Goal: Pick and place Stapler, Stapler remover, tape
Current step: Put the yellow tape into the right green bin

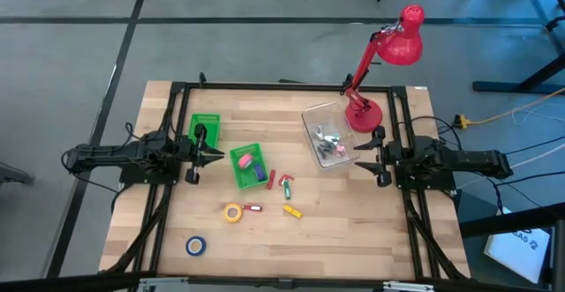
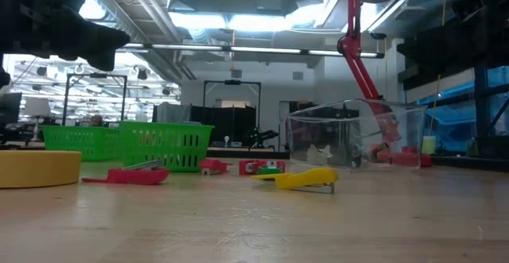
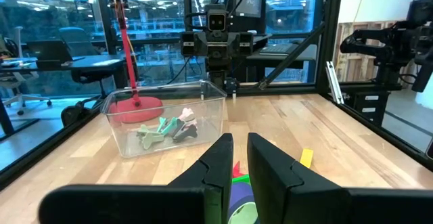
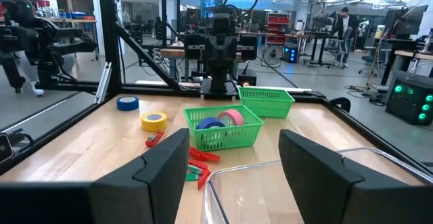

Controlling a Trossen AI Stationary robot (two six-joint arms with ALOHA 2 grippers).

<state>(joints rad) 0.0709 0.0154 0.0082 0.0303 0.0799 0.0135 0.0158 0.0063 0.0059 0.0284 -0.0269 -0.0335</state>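
Two small green bins stand left of centre. One (image 1: 205,129) lies under my left arm; the other (image 1: 248,166) holds a pink and a blue tape roll (image 4: 223,119). A yellow tape roll (image 1: 232,213) and a blue one (image 1: 196,245) lie flat on the wood toward the near edge. Small red tools (image 1: 286,186), (image 1: 252,208) and a yellow one (image 1: 292,211) lie near the middle. My left gripper (image 1: 214,156) (image 3: 240,158) hovers shut at the left of the bin with the rolls. My right gripper (image 1: 360,157) (image 4: 233,163) waits open beside the clear box.
A clear plastic box (image 1: 328,135) with small clips stands right of centre, and a red desk lamp (image 1: 364,114) has its base behind it. A black frame (image 1: 282,86) runs along the table's far and side edges. Bare wood (image 1: 353,230) lies toward the near right.
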